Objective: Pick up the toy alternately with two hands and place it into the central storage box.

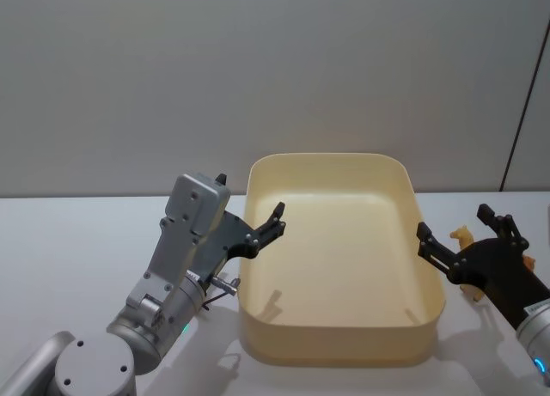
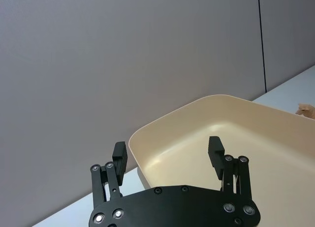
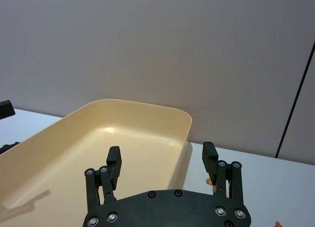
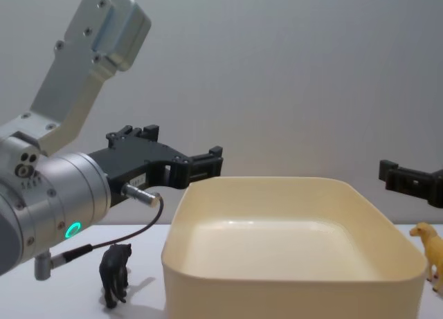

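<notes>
The cream-yellow central storage box point(image 1: 335, 349) stands mid-table with nothing showing inside it. My left gripper point(image 1: 251, 197) hovers open and empty over the box's left rim point(image 2: 187, 133). In the left wrist view the same gripper point(image 2: 167, 153) has its jaws spread wide. To the right of the box, my right gripper point(image 1: 454, 222) is open and empty just above a yellow toy animal point(image 1: 464, 235). That yellow toy point(image 4: 430, 253) stands upright on the table. A black toy animal point(image 4: 115, 272) stands to the left of the box point(image 4: 291, 291), under my left arm.
The white table point(image 1: 77, 241) runs to a plain grey wall close behind the box. A dark vertical seam point(image 1: 524, 112) marks the wall at the far right. Bare table lies to the left of my left arm.
</notes>
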